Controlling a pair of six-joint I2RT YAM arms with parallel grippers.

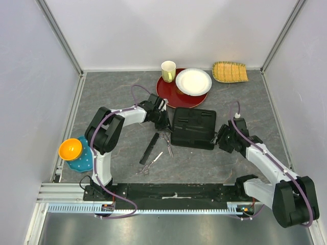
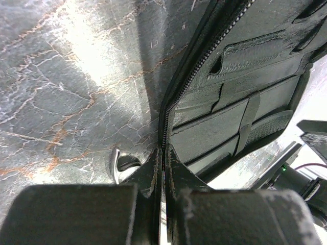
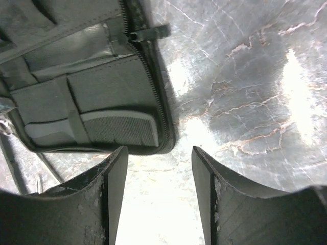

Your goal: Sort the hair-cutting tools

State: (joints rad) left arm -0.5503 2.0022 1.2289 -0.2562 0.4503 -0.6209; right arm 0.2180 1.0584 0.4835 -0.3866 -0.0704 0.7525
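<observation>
Left end effector (image 1: 163,121) is clenched on the zipper rim of the open black case (image 1: 193,127), at the case's 9 o'clock. Right end effector (image 1: 220,138) is released, nothing between its jaws, at 3 o'clock. 1 thick comb (image 3: 120,128) sits strapped inside the case. The long flat comb (image 1: 149,148), the scissors (image 1: 167,143) and the second scissors (image 1: 151,165) lie on the bench (image 1: 112,92) around 7 to 8 o'clock.

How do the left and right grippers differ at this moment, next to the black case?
The left gripper is shut, pinching the zipper edge of the black case; the right gripper is open, with nothing between its fingers. The left gripper sits at the case's left side, the right gripper at its right side. Both are low and face the case.
</observation>
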